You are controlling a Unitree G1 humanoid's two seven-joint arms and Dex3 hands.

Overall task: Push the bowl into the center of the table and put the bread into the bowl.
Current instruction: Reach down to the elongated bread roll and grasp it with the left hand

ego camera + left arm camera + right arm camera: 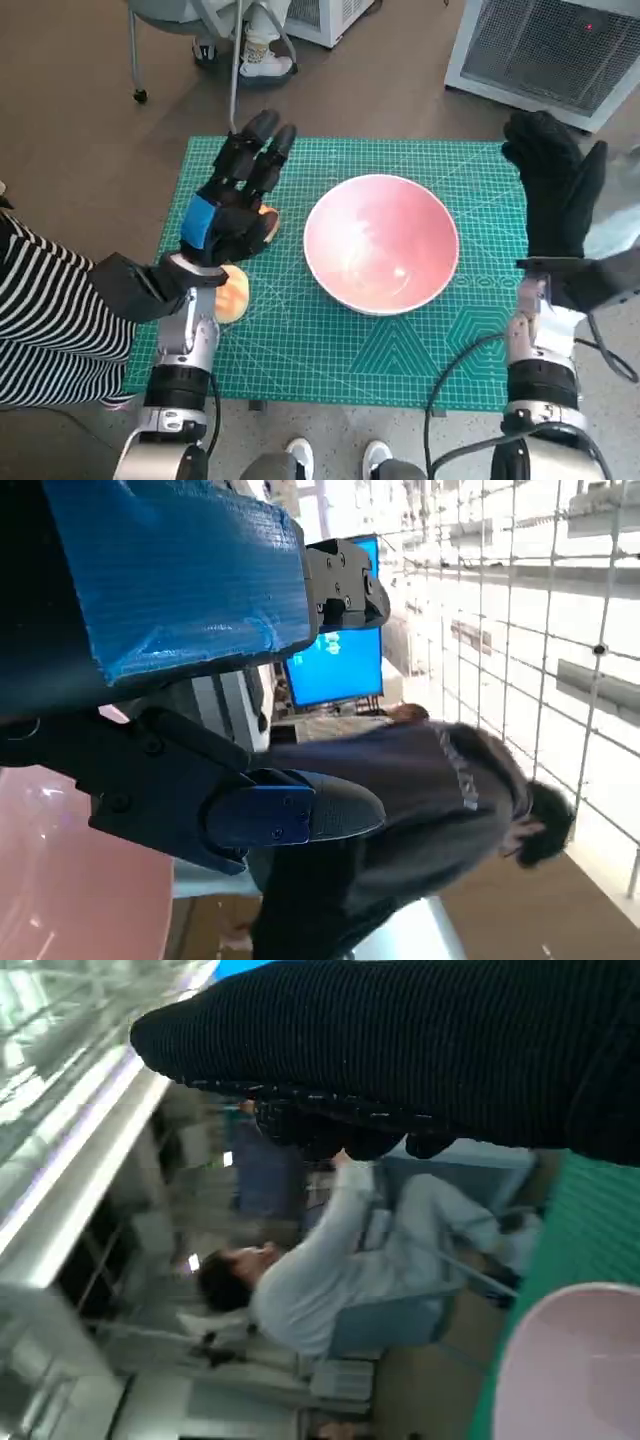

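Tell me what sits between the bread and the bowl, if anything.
Nothing visible does. The bread lies on the green mat under the left hand, which hovers over it; only bare mat separates it from the pink bowl at the mat's centre.

1. The robot's left hand (232, 205), black with blue tape across its back, is raised with its fingers (262, 135) extended forward and close together; nothing is visibly held.
2. The left forearm (185, 350) rises from the lower left.
3. The right hand (553, 180), in its black knitted glove, stands upright with fingers straight, holding nothing.
4. The right forearm (540, 355) rises near-vertically, well apart from the left.
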